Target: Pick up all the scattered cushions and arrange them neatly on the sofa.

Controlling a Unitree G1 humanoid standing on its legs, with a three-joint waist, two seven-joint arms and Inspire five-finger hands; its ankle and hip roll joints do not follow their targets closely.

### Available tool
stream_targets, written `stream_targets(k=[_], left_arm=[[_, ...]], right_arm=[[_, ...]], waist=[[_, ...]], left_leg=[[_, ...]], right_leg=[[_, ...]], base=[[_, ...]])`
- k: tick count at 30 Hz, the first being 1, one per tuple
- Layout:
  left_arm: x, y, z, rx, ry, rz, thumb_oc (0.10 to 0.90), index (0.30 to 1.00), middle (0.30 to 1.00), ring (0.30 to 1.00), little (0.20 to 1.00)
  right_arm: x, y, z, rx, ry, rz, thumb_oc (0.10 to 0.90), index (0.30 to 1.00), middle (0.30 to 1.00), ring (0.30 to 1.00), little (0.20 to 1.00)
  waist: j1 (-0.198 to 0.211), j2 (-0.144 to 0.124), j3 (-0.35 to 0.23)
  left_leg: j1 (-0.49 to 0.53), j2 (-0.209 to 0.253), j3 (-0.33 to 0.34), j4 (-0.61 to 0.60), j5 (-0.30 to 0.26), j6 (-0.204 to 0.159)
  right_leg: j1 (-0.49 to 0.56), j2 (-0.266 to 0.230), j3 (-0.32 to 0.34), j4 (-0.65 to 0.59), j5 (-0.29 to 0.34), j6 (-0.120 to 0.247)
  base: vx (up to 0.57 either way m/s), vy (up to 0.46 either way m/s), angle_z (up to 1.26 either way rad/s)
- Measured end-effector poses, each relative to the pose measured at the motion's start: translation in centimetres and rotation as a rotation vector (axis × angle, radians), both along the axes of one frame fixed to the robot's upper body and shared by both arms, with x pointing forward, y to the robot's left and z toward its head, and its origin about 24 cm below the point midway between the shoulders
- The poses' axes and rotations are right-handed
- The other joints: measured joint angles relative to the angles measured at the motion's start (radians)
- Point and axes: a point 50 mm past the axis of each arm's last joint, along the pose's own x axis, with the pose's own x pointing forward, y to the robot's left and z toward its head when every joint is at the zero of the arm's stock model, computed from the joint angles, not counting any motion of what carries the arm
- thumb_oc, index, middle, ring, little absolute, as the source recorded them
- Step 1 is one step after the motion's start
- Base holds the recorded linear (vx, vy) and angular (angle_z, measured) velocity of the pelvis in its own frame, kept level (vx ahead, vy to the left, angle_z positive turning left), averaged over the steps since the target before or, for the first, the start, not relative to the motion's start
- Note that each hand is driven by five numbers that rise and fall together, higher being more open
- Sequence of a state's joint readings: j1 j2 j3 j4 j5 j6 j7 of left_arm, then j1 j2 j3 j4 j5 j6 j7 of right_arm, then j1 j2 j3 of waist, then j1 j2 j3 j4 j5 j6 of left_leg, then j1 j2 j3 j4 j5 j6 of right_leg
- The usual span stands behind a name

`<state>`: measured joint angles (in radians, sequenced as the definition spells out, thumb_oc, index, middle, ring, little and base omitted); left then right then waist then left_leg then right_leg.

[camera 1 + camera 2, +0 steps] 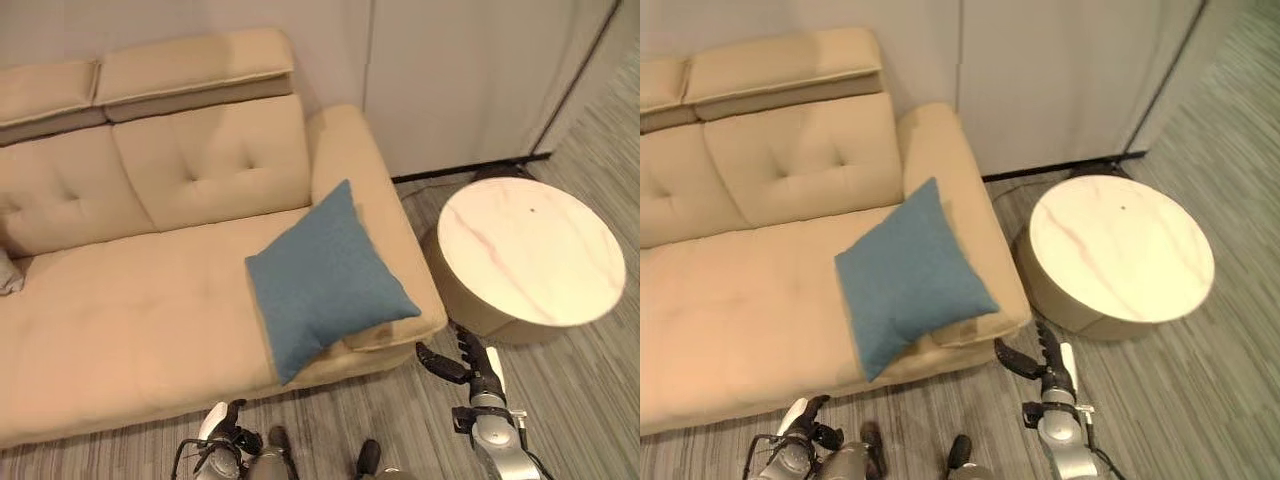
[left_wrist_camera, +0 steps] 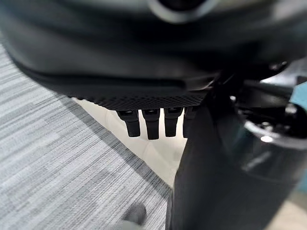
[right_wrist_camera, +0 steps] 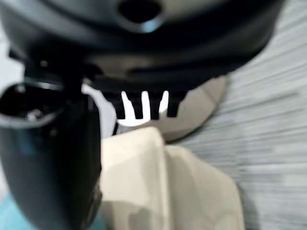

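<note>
Blue cushion (image 1: 325, 278) lies tilted on the beige sofa (image 1: 130, 320), w/ one corner up against the armrest, near a round table (image 1: 530, 250). Right hand (image 1: 470, 368) empty, fingers spread; left hand (image 1: 222, 428) low, fingers relaxed, holding nothing.

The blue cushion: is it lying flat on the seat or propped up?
Propped up. The blue cushion leans tilted against the sofa's armrest, one corner raised, its lower corner overhanging the seat's front edge.

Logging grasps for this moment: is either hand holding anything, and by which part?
Nothing is held. The right hand is open beside the sofa; the left hand holds nothing. The blue cushion rests untouched.
</note>
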<state>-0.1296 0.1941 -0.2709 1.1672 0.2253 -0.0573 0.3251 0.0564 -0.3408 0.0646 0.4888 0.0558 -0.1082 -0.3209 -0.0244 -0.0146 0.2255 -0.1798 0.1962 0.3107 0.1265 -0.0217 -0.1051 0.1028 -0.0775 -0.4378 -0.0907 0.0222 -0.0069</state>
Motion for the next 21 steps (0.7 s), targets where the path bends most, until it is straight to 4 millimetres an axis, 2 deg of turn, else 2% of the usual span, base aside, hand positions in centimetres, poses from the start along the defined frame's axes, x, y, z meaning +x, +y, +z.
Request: stream_targets(k=[1,2,3,4,5,7,8,9,10,11,12,13,14,16,17,18,20,21], left_arm=[[0.0,-0.2,-0.1,-0.015,0.0,0.013,0.8,0.9,0.9,0.9,0.9],[-0.5,-0.3,-0.3,-0.028,0.014,0.033,0.8,0.9,0.9,0.9,0.9],[-1.1,-0.2,-0.6,-0.025,0.04,0.045,0.8,0.9,0.9,0.9,0.9],[-1.5,0.3,-0.7,-0.017,0.057,0.057,0.8,0.9,0.9,0.9,0.9],[-2.0,0.3,-0.8,-0.019,0.067,0.066,0.8,0.9,0.9,0.9,0.9],[-2.8,0.1,-1.2,-0.025,0.089,0.084,0.8,0.9,0.9,0.9,0.9],[-3.1,0.3,-1.3,-0.019,0.098,0.08,0.8,0.9,0.9,0.9,0.9],[-3.7,0.8,-1.4,0.0,0.126,0.083,0.8,0.9,0.9,0.9,0.9],[-4.2,1.2,-1.5,0.014,0.146,0.082,0.8,0.9,0.9,0.9,0.9],[-4.5,1.5,-1.6,0.037,0.167,0.061,0.8,0.9,0.9,0.9,0.9],[-4.7,1.6,-1.7,0.044,0.176,0.059,0.8,0.9,0.9,0.9,0.9],[-5.2,1.7,-1.8,0.046,0.188,0.06,0.8,0.9,0.9,0.9,0.9],[-6.0,2.2,-1.9,0.064,0.208,0.059,0.8,0.9,0.9,0.9,0.9],[-6.4,2.8,-1.8,0.084,0.22,0.06,0.8,0.9,0.9,0.9,0.9],[-6.9,3.4,-1.8,0.098,0.231,0.065,0.8,0.9,0.9,0.9,0.9],[-6.9,3.6,-1.8,0.101,0.232,0.065,0.8,0.9,0.9,0.9,0.9],[-7.4,4.1,-1.7,0.11,0.238,0.065,0.8,0.9,0.9,0.9,0.9],[-7.8,4.5,-1.7,0.12,0.244,0.066,0.8,0.9,0.9,0.9,0.9]], right_arm=[[-0.1,-0.4,0.4,-0.004,-0.018,-0.016,0.8,0.9,0.9,0.9,0.9],[0.0,-0.7,0.9,-0.009,-0.045,-0.034,0.8,0.9,0.9,0.9,0.9],[-0.3,-1.1,1.2,-0.004,-0.068,-0.072,0.8,0.9,0.9,0.9,0.9],[-0.7,-1.2,1.5,-0.02,-0.078,-0.1,0.8,0.9,0.9,0.9,0.9],[-0.9,-1.5,2.0,-0.045,-0.1,-0.117,0.8,0.9,0.9,0.9,0.9],[-1.4,-3.0,4.0,-0.163,-0.182,-0.193,0.8,0.9,0.9,0.9,0.9],[-1.4,-3.5,4.2,-0.182,-0.192,-0.221,0.8,0.9,0.9,0.9,0.9],[-1.7,-4.2,4.6,-0.202,-0.207,-0.274,0.8,0.9,0.9,0.9,0.9],[-1.8,-4.6,4.8,-0.212,-0.218,-0.302,0.8,0.9,0.9,0.9,0.9],[-2.0,-5.5,5.3,-0.231,-0.242,-0.355,0.8,0.9,0.9,0.9,0.9],[-2.1,-6.2,5.7,-0.254,-0.25,-0.375,0.8,0.9,0.9,0.9,0.9],[-2.0,-6.5,6.0,-0.264,-0.257,-0.377,0.8,0.9,0.9,0.9,0.9],[-1.4,-6.6,6.4,-0.265,-0.279,-0.382,0.8,0.9,0.9,0.9,0.9],[-0.4,-6.5,6.9,-0.261,-0.305,-0.375,0.8,0.9,0.9,0.9,0.9],[0.4,-6.4,7.2,-0.254,-0.321,-0.368,0.8,0.9,0.9,0.9,0.9],[1.0,-6.6,7.0,-0.258,-0.303,-0.354,0.8,0.9,0.9,0.9,0.9],[1.4,-6.8,6.4,-0.251,-0.263,-0.351,0.8,0.9,0.9,0.9,0.9],[1.4,-6.7,6.0,-0.239,-0.248,-0.349,0.8,0.9,0.9,0.9,0.9]], waist=[[0.009,0.01,-0.008],[0.01,0.023,-0.013],[0.006,0.021,-0.02],[0.007,-0.006,-0.035],[0.008,-0.013,-0.043],[-0.005,0.001,-0.047],[-0.009,0.001,-0.047],[-0.012,-0.002,-0.048],[-0.009,-0.004,-0.049],[-0.022,0.007,-0.049],[-0.013,0.023,-0.049],[-0.012,0.031,-0.053],[-0.011,0.041,-0.059],[-0.007,0.042,-0.06],[0.008,0.041,-0.061],[0.011,0.032,-0.063],[0.029,0.0,-0.077],[0.047,-0.033,-0.092]], left_leg=[[0.01,-0.009,-0.048,-0.075,0.033,0.012],[0.032,-0.019,-0.053,-0.116,0.062,0.037],[0.064,-0.036,-0.079,-0.146,0.161,0.053],[0.091,-0.08,-0.074,-0.171,0.16,0.068],[0.107,-0.103,-0.071,-0.185,0.165,0.074],[0.151,-0.157,-0.085,-0.212,0.148,0.121],[0.167,-0.166,-0.092,-0.213,0.148,0.13],[0.192,-0.187,-0.113,-0.212,0.127,0.158],[0.2,-0.2,-0.137,-0.206,0.111,0.177],[0.219,-0.211,-0.184,-0.204,0.104,0.188],[0.231,-0.21,-0.197,-0.204,0.096,0.199],[0.232,-0.21,-0.209,-0.202,0.097,0.197],[0.234,-0.212,-0.236,-0.203,0.098,0.195],[0.23,-0.212,-0.252,-0.204,0.098,0.191],[0.227,-0.211,-0.269,-0.211,0.101,0.185],[0.226,-0.214,-0.285,-0.215,0.104,0.174],[0.225,-0.223,-0.31,-0.215,0.103,0.149],[0.225,-0.238,-0.318,-0.215,0.098,0.132]], right_leg=[[0.004,-0.004,-0.006,0.01,-0.009,0.017],[0.016,-0.006,-0.015,0.021,-0.023,0.045],[0.033,-0.02,-0.01,0.041,-0.038,0.075],[0.034,-0.065,-0.008,0.072,-0.051,0.094],[0.026,-0.09,0.004,0.107,-0.067,0.103],[-0.039,-0.182,0.047,0.327,-0.086,0.12],[-0.069,-0.212,0.061,0.429,-0.099,0.127],[-0.102,-0.241,0.102,0.558,-0.107,0.139],[-0.119,-0.243,0.131,0.614,-0.097,0.139],[-0.142,-0.245,0.185,0.7,-0.103,0.132],[-0.163,-0.23,0.219,0.717,-0.112,0.142],[-0.169,-0.227,0.228,0.701,-0.118,0.148],[-0.165,-0.228,0.221,0.6,-0.133,0.149],[-0.174,-0.231,0.219,0.468,-0.129,0.154],[-0.16,-0.226,0.216,0.327,-0.12,0.153],[-0.136,-0.211,0.232,0.202,-0.084,0.189],[-0.116,-0.198,0.236,0.124,-0.019,0.183],[-0.111,-0.197,0.237,0.108,0.017,0.167]], base=[[0.22,0.279,0.13],[0.3,0.406,0.1],[0.22,0.356,0.11],[0.19,0.33,0.11],[0.17,0.327,0.18],[0.13,0.249,0.26],[0.13,0.199,0.4],[0.07,0.116,0.45],[0.16,0.131,0.88],[0.1,-0.02,0.79],[0.11,-0.061,0.79],[0.08,-0.161,0.63],[0.04,-0.12,0.54],[0.08,-0.142,0.4],[0.1,-0.219,0.41],[0.08,-0.208,0.56],[0.05,-0.101,0.54],[0.03,-0.129,0.37]])
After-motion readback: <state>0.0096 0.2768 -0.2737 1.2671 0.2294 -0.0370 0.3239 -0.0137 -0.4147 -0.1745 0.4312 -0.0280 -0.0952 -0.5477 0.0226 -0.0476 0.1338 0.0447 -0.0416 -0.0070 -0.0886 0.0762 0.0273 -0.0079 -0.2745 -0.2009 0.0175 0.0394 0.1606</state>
